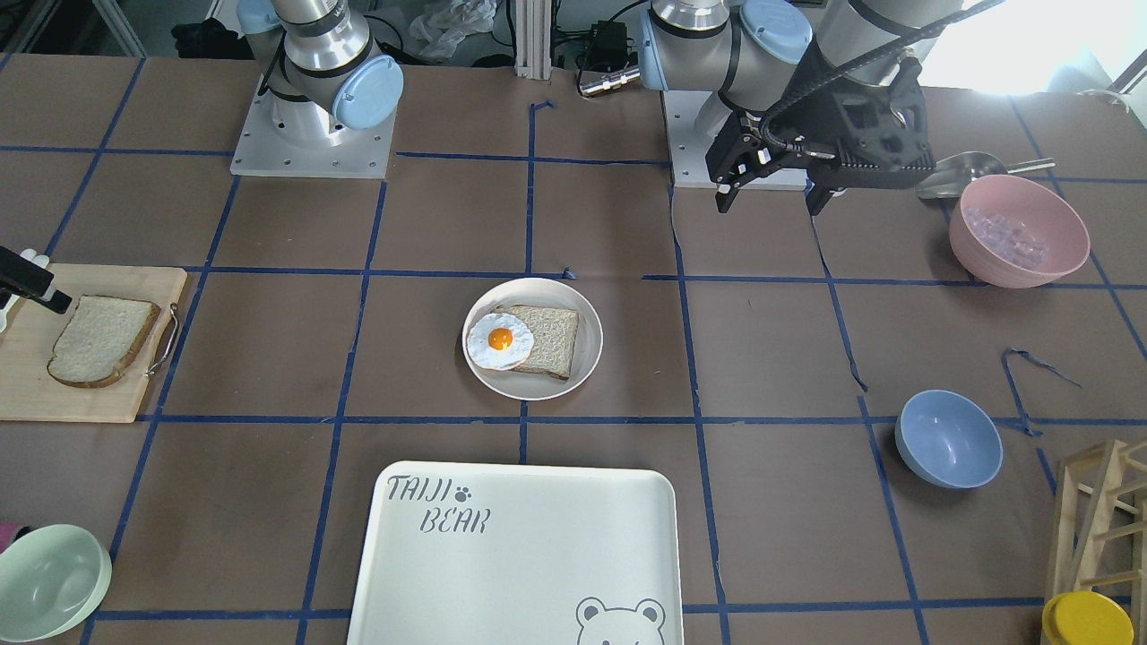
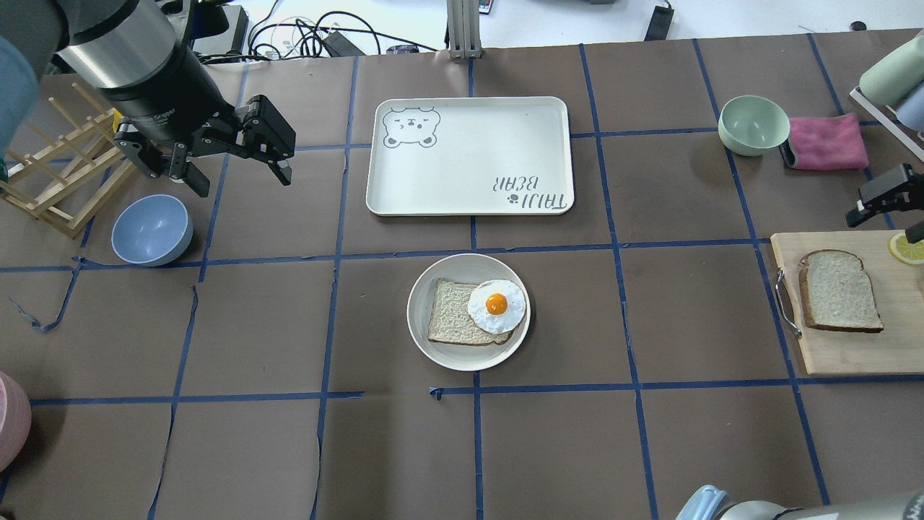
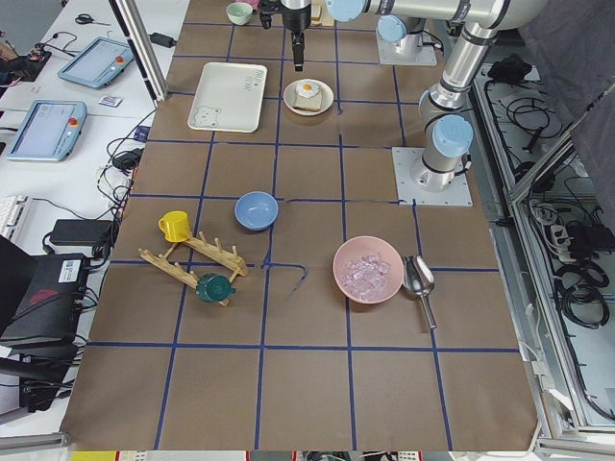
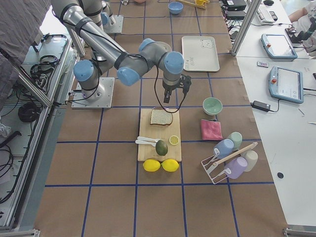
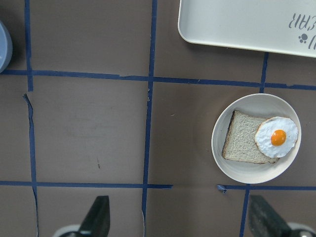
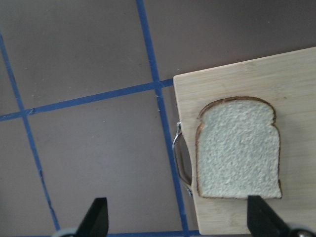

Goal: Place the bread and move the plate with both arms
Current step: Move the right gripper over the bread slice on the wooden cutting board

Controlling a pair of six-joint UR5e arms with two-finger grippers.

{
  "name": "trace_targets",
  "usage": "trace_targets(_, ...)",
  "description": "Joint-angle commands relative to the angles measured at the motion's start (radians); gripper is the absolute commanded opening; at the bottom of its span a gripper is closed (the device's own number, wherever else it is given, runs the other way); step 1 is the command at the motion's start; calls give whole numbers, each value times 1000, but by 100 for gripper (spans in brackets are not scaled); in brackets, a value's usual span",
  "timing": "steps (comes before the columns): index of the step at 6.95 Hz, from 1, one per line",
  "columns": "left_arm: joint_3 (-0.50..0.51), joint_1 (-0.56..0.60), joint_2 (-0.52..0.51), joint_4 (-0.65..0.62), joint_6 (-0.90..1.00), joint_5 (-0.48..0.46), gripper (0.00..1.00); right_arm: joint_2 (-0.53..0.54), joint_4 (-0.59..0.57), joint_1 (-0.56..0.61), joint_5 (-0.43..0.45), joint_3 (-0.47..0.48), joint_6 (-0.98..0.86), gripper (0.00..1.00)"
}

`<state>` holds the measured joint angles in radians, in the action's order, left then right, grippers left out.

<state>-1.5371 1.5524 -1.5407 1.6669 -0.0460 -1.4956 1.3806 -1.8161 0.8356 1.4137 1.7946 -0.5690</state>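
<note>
The bread [image 2: 837, 291], domed with a dark crust, lies flat on a wooden cutting board [image 2: 852, 350] at the table's right end; it also shows in the front view [image 1: 103, 340] and the right wrist view [image 6: 238, 148]. The plate [image 2: 462, 266] sits at the table's centre, holding a squarer slice and a fried egg [image 2: 497, 304]. My right gripper [image 2: 888, 220] hangs open and empty above the board's edge, beside the bread [image 4: 161, 117]. My left gripper [image 2: 242, 184] is open and empty, high over the left side, well away from the plate [image 5: 256, 101].
The white "TAIJI BEAR" tray [image 2: 469, 155] lies just beyond the plate. A blue bowl [image 2: 151, 230] and a wooden rack [image 2: 58, 173] are well off to the side of my left gripper. A green bowl [image 2: 753, 124] and a pink cloth [image 2: 826, 142] lie beyond the board. A pink bowl [image 1: 1019, 231] holds ice.
</note>
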Motion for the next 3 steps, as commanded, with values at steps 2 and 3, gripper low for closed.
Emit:
trace_targets(2,0,0,-1,1,0,0,100,-138,-134,-27,67,31,-71,98)
trace_targets(3,0,0,-1,1,0,0,100,-153,-155,-27,68,46,-109,96)
